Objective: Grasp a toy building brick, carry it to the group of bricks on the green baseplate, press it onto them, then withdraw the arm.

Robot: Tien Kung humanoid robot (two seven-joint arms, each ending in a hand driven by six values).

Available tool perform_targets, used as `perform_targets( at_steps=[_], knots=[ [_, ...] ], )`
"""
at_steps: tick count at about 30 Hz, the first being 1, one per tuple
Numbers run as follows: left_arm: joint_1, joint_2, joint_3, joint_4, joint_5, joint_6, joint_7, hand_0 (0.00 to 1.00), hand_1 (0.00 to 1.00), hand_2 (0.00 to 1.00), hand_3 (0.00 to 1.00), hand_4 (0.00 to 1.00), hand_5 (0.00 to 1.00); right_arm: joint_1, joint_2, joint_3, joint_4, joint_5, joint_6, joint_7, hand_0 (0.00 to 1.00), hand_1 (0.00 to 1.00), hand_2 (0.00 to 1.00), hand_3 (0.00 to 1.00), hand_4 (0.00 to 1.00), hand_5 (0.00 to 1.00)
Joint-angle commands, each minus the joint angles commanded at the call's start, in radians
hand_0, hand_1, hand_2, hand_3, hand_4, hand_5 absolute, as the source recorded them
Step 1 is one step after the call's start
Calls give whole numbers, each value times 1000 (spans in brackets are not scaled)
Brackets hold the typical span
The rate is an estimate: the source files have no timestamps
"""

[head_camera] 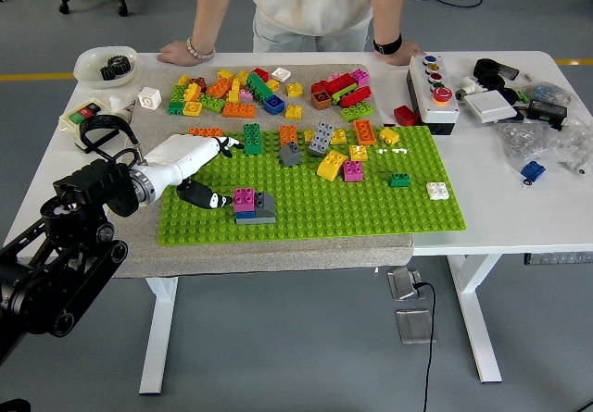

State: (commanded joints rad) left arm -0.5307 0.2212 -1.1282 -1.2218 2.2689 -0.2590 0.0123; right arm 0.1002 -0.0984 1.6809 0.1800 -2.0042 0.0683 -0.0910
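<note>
The left hand (199, 167) hangs over the left edge of the green baseplate (371, 204), fingers loosely spread and empty, with the small brick stack (250, 205) just beyond its fingertips. If the arm drifts toward that stack while pulling away, a trailing finger could snag it and knock a brick loose. Whether the stack's top brick is fully seated is too small to judge, and the lower fingers are partly shadowed.

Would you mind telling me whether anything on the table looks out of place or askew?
A lone blue brick lies off the green baseplate, at the table's right end beside the clear plastic bags, far from the loose brick pile. Nothing else stands out.
</note>
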Motion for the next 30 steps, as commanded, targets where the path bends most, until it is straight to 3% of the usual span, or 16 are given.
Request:
perform_targets(
  at_steps=[9, 10, 15, 16, 21, 22, 27, 28, 30],
  knots=[
    [16, 12, -51, -18, 0, 6, 1, 836, 806, 790, 876, 841, 242, -1, -1, 1, 0, 1, 0, 0, 740, 639, 690, 555, 812, 500],
    [19, 13, -56, -23, 0, 6, 1, 836, 804, 784, 734, 710, 128, -2, -1, 1, 0, 1, 0, 0, 740, 641, 691, 555, 812, 500],
    [62, 21, -94, -85, 0, 3, 4, 836, 804, 784, 734, 710, 128, -3, -1, 2, 0, 2, -1, 0, 740, 641, 691, 555, 812, 500],
    [74, 22, -102, -100, 0, 3, 4, 858, 809, 786, 554, 735, 186, -4, -1, 3, 0, 2, -1, 0, 740, 640, 691, 555, 813, 500],
    [120, 32, -124, -165, 0, 2, -1, 858, 809, 786, 554, 735, 186, -4, 0, 4, 0, 2, -1, 0, 740, 640, 691, 555, 813, 500],
    [126, 33, -125, -174, 0, 2, -2, 899, 834, 796, 561, 998, 543, -4, -1, 5, 0, 1, -1, 0, 740, 640, 691, 555, 813, 500],
    [165, 34, -114, -219, 0, 19, -13, 899, 834, 796, 561, 998, 543, -5, -1, 5, 0, 0, -1, 0, 740, 640, 691, 555, 813, 500],
    [173, 34, -107, -225, 0, 24, -15, 938, 862, 812, 592, 998, 679, -6, -1, 5, 0, -1, -1, 0, 740, 641, 691, 555, 813, 501],
    [181, 31, -95, -230, 0, 31, -19, 938, 862, 812, 592, 998, 679, -7, -1, 4, 0, -1, -1, 0, 740, 641, 691, 555, 813, 501]
  ],
)
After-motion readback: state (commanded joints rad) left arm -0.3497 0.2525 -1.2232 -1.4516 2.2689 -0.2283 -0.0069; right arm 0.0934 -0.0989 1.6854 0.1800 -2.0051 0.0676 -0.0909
